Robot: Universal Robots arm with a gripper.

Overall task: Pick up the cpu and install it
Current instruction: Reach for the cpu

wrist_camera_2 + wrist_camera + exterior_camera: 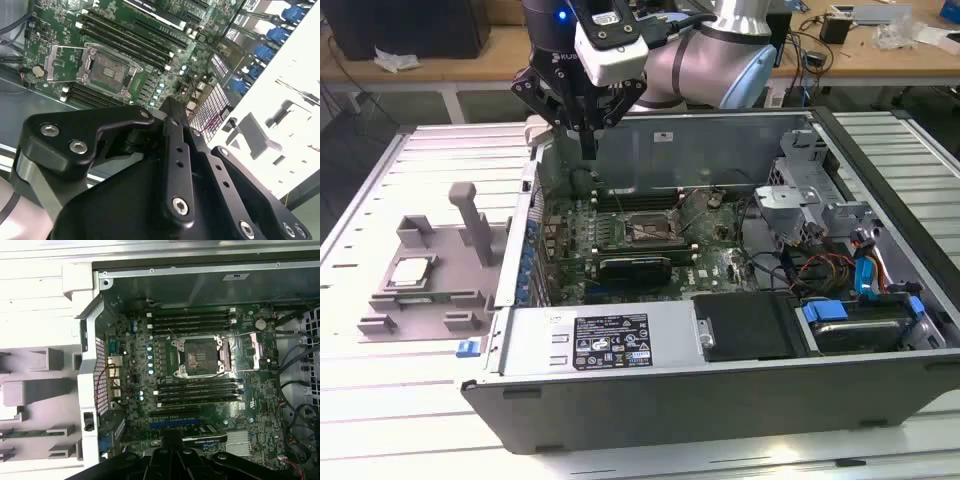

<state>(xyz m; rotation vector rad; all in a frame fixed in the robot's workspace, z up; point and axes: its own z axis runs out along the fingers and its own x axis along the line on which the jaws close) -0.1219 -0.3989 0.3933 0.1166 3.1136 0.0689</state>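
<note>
Hovering above the open case (pixel 720 390) near its wall edge, the gripper (pixel 588 148) has fingers pressed together, empty. The cpu (pixel 410 270) lies in the grey holder (pixel 470 320), well apart, at the exterior view's left.

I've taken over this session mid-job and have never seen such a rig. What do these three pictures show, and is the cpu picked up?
The machine is one robot arm ending in a black gripper. The exterior view comes from a camera standing off the arm. It shows the gripper hanging over a back corner of an open computer case, toward the exterior view's left. Both wrist views come from cameras riding on the arm. They look past the gripper's black body into the case, at the green motherboard and its empty socket. The cpu, a small silver square, lies on a grey holder on the slatted table, outside the case at the exterior view's left. So it has not been picked up.
</note>
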